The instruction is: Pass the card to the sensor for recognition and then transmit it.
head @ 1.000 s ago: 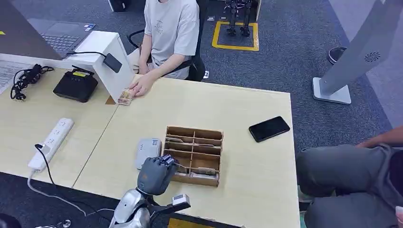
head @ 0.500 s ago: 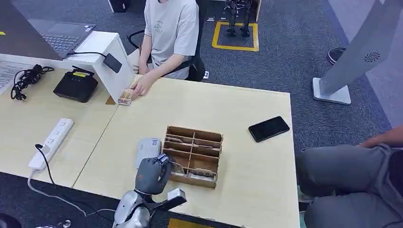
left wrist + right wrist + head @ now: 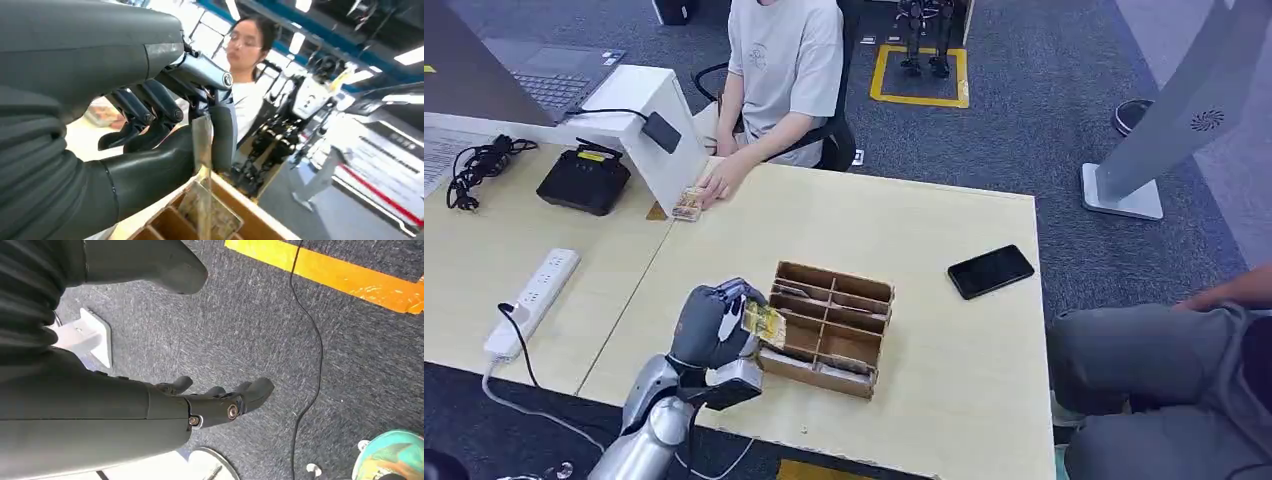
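The left hand (image 3: 714, 325) holds a card (image 3: 764, 323), pinched between its thumb and a finger (image 3: 222, 132). The card sticks out of the hand toward the wooden box (image 3: 829, 328) and hangs just above the box's left edge. The box sits on the table (image 3: 924, 225). More cards lie in the box. A person (image 3: 784, 60) sits at the far side, one hand on a small stack of cards (image 3: 687, 205). The right hand (image 3: 210, 405) hangs over the floor, fingers apart, holding nothing.
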